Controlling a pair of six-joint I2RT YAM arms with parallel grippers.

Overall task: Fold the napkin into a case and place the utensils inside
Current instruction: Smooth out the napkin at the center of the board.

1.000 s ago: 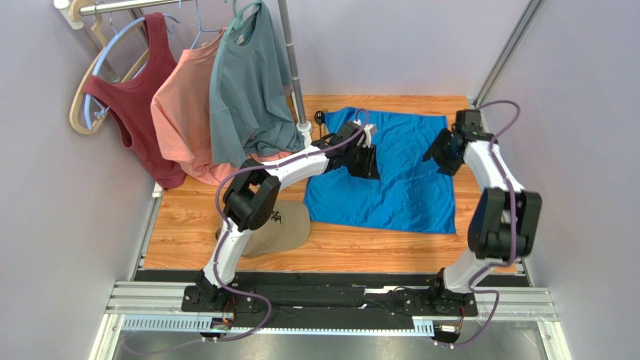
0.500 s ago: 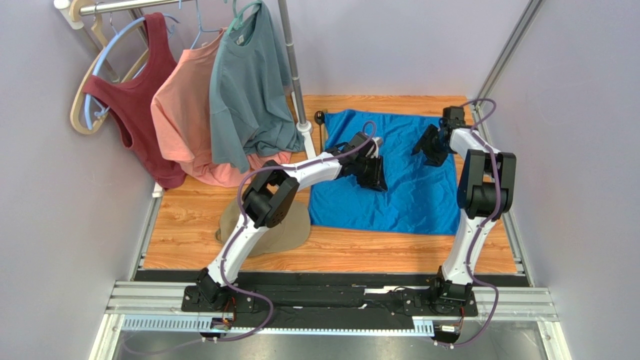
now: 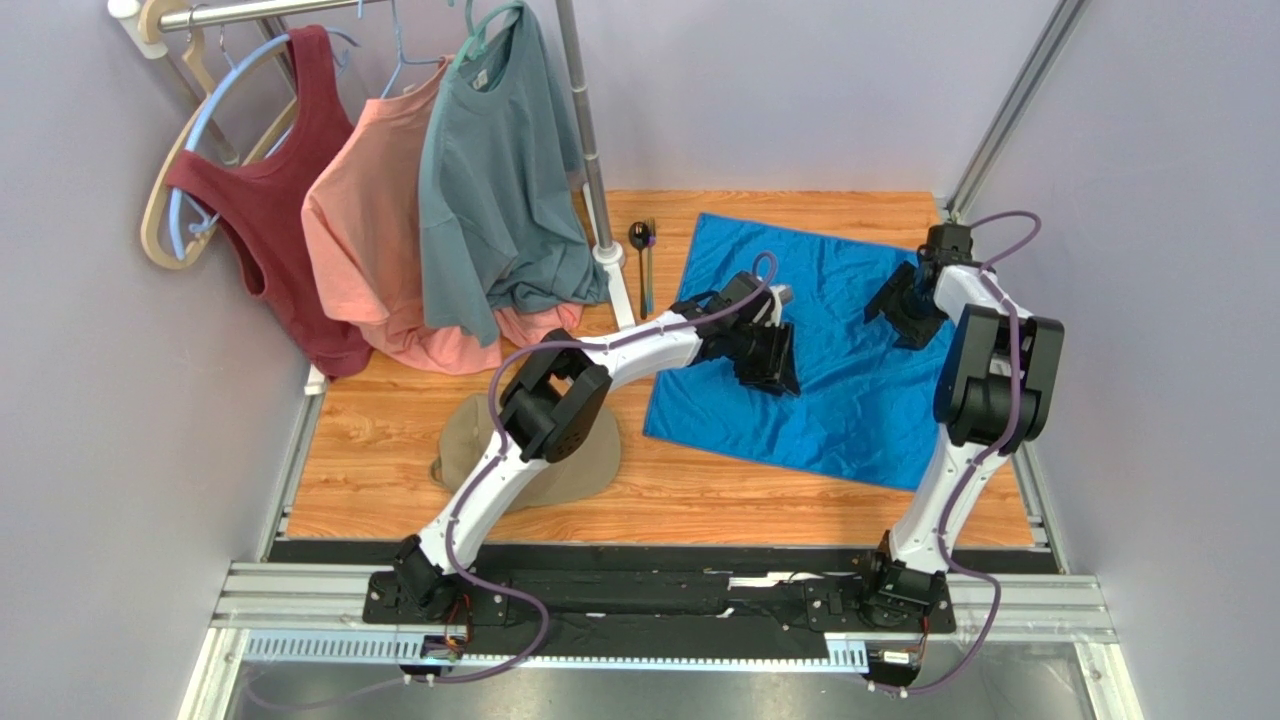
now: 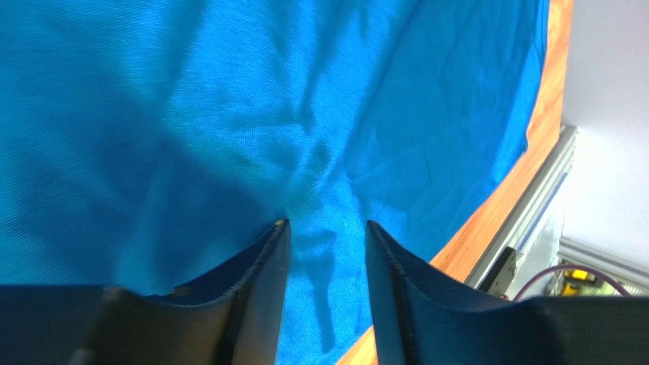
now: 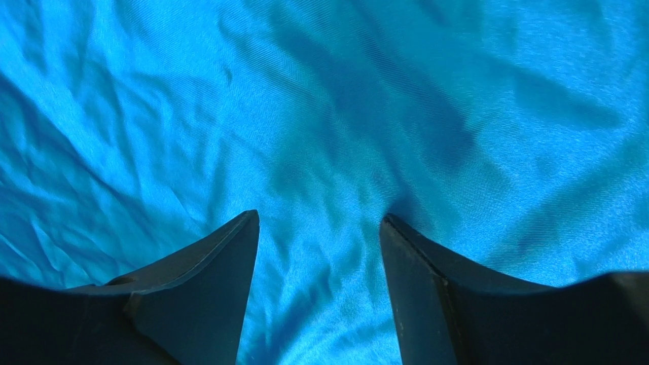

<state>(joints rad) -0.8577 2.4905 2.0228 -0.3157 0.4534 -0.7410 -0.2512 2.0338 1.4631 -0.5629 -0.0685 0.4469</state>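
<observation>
The bright blue napkin (image 3: pixel 842 405) lies spread flat and slightly skewed on the right part of the wooden table. It fills most of the left wrist view (image 4: pixel 190 114) and all of the right wrist view (image 5: pixel 305 99). My left gripper (image 3: pixel 778 360) (image 4: pixel 325 226) is open, its tips down on the cloth near the napkin's middle. My right gripper (image 3: pixel 899 308) (image 5: pixel 319 219) is open, its tips on the cloth near the far right edge. The utensils (image 3: pixel 643 258), a black-bowled spoon and a fork, lie side by side on bare wood left of the napkin, next to the pole. No case is formed.
A tan cap (image 3: pixel 586 458) lies near the left arm's elbow. A clothes rack pole (image 3: pixel 594 165) stands at the back left with a grey-teal T-shirt (image 3: pixel 496 165), a salmon shirt and a red top on hangers. A metal rail (image 4: pixel 525 220) borders the table on the right.
Both grippers have moved to the right and the napkin has slid and turned with them. The utensils by the pole now lie fully uncovered.
</observation>
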